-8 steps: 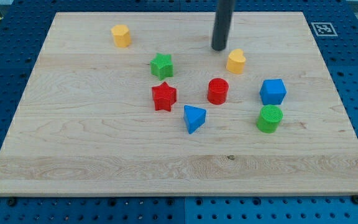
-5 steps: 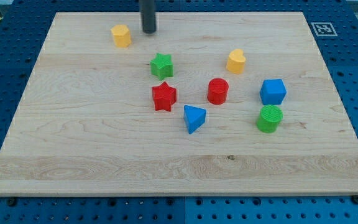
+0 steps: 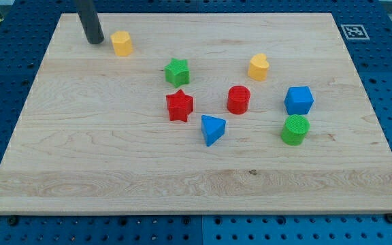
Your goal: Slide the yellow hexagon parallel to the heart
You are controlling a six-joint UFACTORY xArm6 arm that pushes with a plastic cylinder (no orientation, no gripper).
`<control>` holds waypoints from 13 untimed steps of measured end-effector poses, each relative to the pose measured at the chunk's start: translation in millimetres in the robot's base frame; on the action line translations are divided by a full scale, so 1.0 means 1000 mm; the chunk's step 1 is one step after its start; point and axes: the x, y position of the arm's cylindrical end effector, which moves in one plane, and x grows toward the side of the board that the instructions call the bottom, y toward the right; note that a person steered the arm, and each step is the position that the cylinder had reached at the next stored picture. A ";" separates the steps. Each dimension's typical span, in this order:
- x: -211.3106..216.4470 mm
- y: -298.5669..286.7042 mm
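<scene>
My tip [image 3: 95, 41] rests on the wooden board [image 3: 114, 170] just to the view's left of the yellow hexagon [image 3: 121, 43], near it, though whether the two touch cannot be told. The rod is bare: it has no jaws to open or close, and it holds nothing.

The yellow hexagon sits near the board's top edge, toward the view's left. Taking that hexagon as the landmark, the yellow heart [image 3: 258, 67] lies well to its right and a little lower in the view. The green star [image 3: 177, 71] is to the hexagon's lower right, between it and the heart. The red star [image 3: 179, 105] sits further down from the hexagon, just below the green star. The red cylinder [image 3: 238, 99] is to the hexagon's lower right, below the heart. The blue triangle [image 3: 212, 129] lies lower still, between the red star and the red cylinder. Farthest from the hexagon, toward the view's right, are the blue cube [image 3: 299, 100] and, just below it, the green cylinder [image 3: 295, 130].
</scene>
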 end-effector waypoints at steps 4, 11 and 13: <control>0.036 0.064; 0.052 0.173; 0.054 0.185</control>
